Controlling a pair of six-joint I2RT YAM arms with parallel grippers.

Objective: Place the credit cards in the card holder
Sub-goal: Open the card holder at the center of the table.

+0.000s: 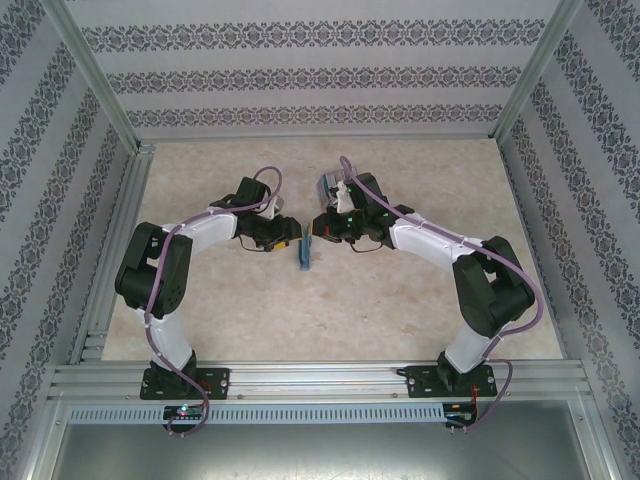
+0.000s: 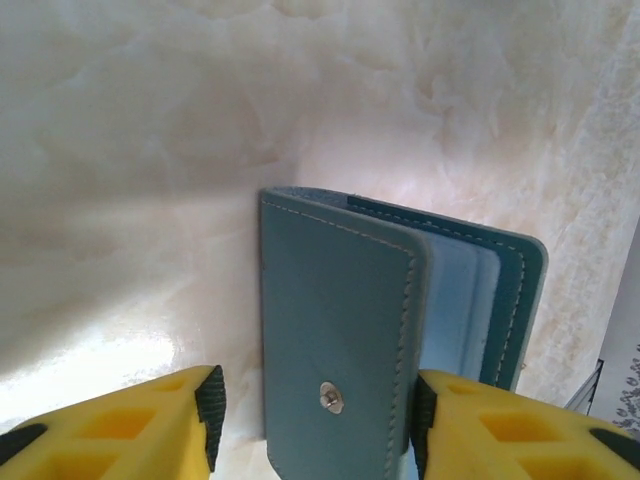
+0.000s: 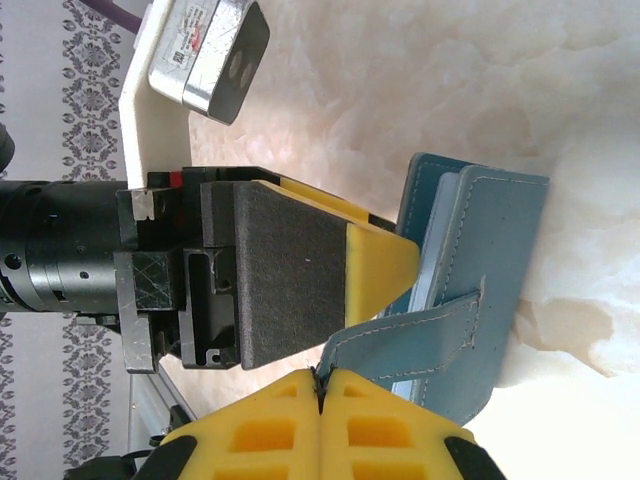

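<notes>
The card holder (image 1: pixel 304 252) is standing on edge mid-desk (image 1: pixel 400 310). The left fingers (image 2: pixel 150 425), at its 9 o'clock, are straddling it, spread wide and gripping nothing. The right fingers (image 3: pixel 400 430), at its 2 o'clock, are pinching its strap (image 3: pixel 410 335). It looks light and floppy, so the stiffer spine is probably the best place to take hold.

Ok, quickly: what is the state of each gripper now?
Left gripper: open, fingers either side of the card holder.
Right gripper: shut on the card holder's strap.

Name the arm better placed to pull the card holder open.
Right. The right hand is shut on the strap of the card holder; the left hand sits open astride its body.
</notes>
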